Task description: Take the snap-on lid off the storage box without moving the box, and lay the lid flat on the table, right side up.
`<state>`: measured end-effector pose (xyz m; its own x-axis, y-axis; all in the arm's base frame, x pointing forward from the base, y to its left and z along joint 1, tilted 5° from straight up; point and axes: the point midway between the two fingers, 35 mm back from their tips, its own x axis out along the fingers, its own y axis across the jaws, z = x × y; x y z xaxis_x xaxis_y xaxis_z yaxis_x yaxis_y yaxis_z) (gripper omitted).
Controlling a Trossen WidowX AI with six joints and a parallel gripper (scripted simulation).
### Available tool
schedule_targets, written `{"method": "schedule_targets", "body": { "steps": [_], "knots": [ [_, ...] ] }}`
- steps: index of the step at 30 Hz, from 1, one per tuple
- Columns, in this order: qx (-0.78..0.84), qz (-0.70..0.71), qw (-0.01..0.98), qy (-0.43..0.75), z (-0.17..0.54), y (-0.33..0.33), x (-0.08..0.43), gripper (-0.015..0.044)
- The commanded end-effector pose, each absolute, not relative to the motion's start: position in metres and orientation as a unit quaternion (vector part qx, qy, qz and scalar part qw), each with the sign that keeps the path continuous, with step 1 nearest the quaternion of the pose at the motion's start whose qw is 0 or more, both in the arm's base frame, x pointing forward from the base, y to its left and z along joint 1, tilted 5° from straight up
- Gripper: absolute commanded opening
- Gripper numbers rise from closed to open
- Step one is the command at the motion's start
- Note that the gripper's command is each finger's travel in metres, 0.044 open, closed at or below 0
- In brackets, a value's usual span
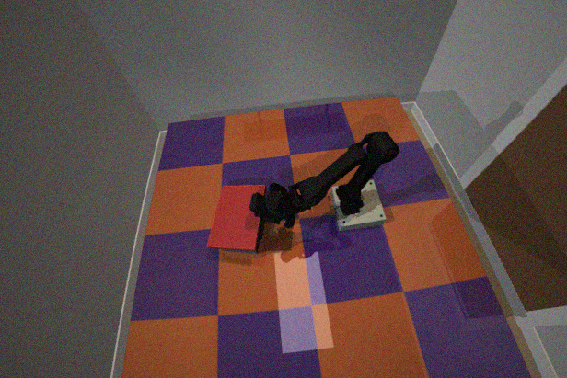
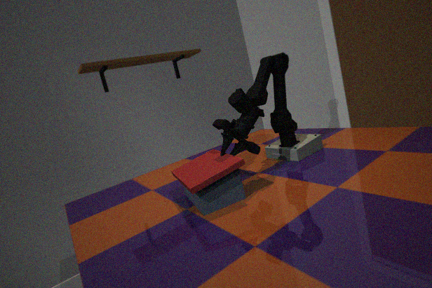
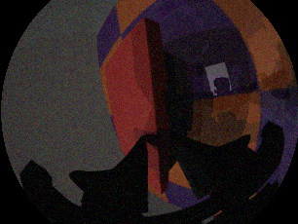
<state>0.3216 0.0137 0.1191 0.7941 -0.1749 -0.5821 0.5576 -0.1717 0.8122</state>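
Observation:
The red lid [image 1: 237,220] [image 2: 207,171] [image 3: 129,93] is right side up over the blue-grey storage box [image 2: 226,191]. It is tilted, with its edge on the robot's side raised above the box and its far edge low at the box's rim. Whether the far edge touches the rim cannot be told. My gripper [image 2: 228,155] [image 3: 157,136] is shut on the lid's raised edge, one finger over the red top and the other below. The box stands on the table and is mostly hidden under the lid in the top view. Its inside is hidden.
The robot's pale base [image 1: 370,219] [image 2: 289,155] stands on the checkered table [image 1: 359,335] [image 2: 245,269], on the gripper's side of the box. A wooden shelf [image 2: 140,61] is on the wall behind. The table's left edge runs beyond the box's far side.

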Motion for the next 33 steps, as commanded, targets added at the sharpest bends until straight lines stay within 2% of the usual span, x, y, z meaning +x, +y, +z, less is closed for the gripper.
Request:
{"method": "schedule_targets", "body": {
  "steps": [1, 33],
  "knots": [
    [0.710, -0.285, 0.631, 0.130, 0.131, 0.013, 0.324, 0.0000],
    [0.710, -0.285, 0.631, 0.130, 0.174, 0.009, 0.335, 0.0000]
  ]
}}
